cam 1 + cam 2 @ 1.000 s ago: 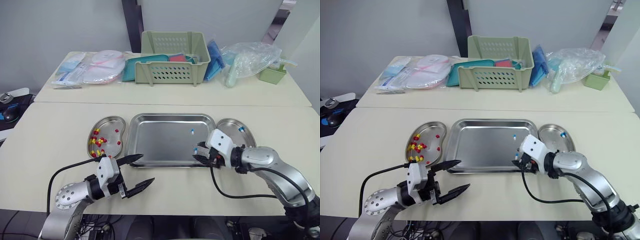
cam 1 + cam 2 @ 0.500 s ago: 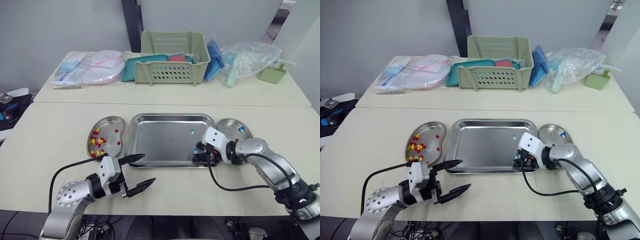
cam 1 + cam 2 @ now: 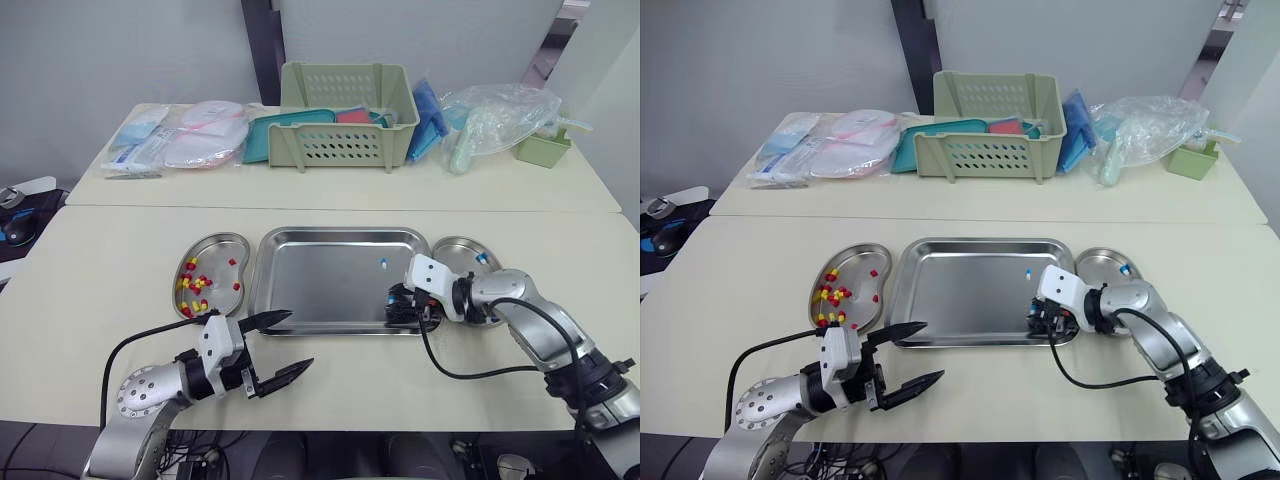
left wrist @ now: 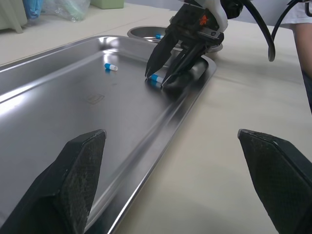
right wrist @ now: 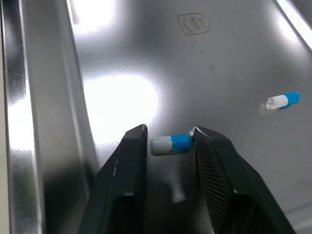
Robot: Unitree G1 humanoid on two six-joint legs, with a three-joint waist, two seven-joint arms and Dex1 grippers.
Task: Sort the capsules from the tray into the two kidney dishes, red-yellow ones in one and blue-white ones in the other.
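The steel tray [image 3: 320, 285] lies in the middle of the near table. At its front right corner my right gripper [image 5: 169, 135] is down on the tray floor, fingers closing on the two ends of a blue-white capsule [image 5: 170, 144]; the capsule rests on the metal. A second blue-white capsule [image 3: 382, 263] lies farther back in the tray. The left kidney dish [image 3: 226, 243] holds several red-yellow capsules [image 3: 194, 286]. The right kidney dish [image 3: 452, 247] holds a blue-white capsule [image 3: 479, 258]. My left gripper [image 3: 300, 338] hovers wide open over the table in front of the tray's left corner.
On the far table stand a green basket [image 3: 345, 125], sealed packets [image 3: 180, 135] to its left, a clear plastic bag [image 3: 500, 115] and a small green box [image 3: 545, 148] to its right. A black cable [image 3: 470, 372] loops from my right arm over the table.
My right gripper has moved a little forward into the tray's front right corner and settled down on the blue-white capsule. The left gripper has hardly moved.
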